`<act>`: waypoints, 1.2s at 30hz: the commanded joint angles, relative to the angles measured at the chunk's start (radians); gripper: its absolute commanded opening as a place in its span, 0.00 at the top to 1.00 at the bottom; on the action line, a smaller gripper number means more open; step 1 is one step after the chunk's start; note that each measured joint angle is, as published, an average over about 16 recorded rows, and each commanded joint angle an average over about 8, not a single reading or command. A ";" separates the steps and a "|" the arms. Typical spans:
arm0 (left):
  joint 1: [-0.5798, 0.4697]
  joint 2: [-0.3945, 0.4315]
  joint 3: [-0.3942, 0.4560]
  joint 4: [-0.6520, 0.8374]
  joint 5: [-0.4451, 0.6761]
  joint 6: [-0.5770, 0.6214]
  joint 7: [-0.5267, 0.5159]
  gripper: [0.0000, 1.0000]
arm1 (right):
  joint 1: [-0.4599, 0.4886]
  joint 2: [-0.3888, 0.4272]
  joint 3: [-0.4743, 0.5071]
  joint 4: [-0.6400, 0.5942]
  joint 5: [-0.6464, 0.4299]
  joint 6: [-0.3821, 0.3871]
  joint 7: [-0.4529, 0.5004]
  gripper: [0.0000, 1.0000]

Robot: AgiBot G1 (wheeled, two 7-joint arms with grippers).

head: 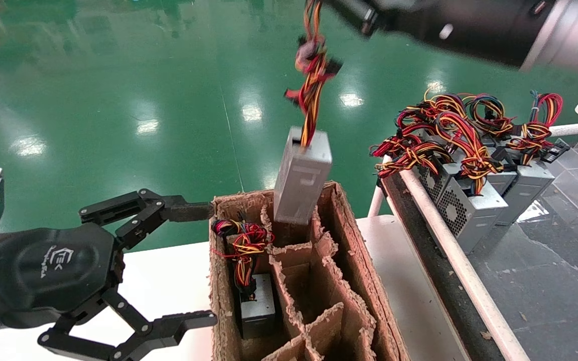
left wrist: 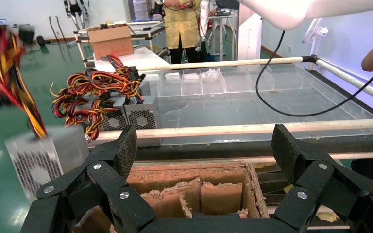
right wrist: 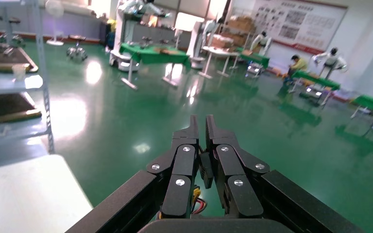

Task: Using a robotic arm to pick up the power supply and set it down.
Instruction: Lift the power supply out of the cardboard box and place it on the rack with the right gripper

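A grey power supply [head: 301, 175] hangs upright by its red, yellow and black wire bundle [head: 311, 75], its lower end level with the rim of the far compartment of a cardboard box [head: 350, 235]. My right arm [head: 469, 25] reaches in from the top right. In the right wrist view my right gripper [right wrist: 200, 127] is shut on a black connector and wires. In the left wrist view the hanging power supply [left wrist: 43, 158] shows its vent side. My left gripper [head: 212, 263] stands open beside the box's left wall, holding nothing [left wrist: 204, 141].
Another power supply [head: 256, 306] with wires sits in the box's left compartment; torn cardboard dividers [head: 314, 281] split the box. Several power supplies [head: 469, 200] stand on a dark rack at right behind a white pipe rail [head: 449, 250]. The box rests on a white table [head: 168, 281].
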 commanded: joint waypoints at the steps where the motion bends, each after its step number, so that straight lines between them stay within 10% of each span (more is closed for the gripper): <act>1: 0.000 0.000 0.000 0.000 0.000 0.000 0.000 0.00 | 0.024 0.006 0.006 -0.006 0.004 -0.002 0.010 1.00; 36: 0.000 0.000 0.001 0.000 -0.001 0.000 0.000 0.00 | 0.015 0.489 0.123 -0.034 0.168 -0.357 0.107 1.00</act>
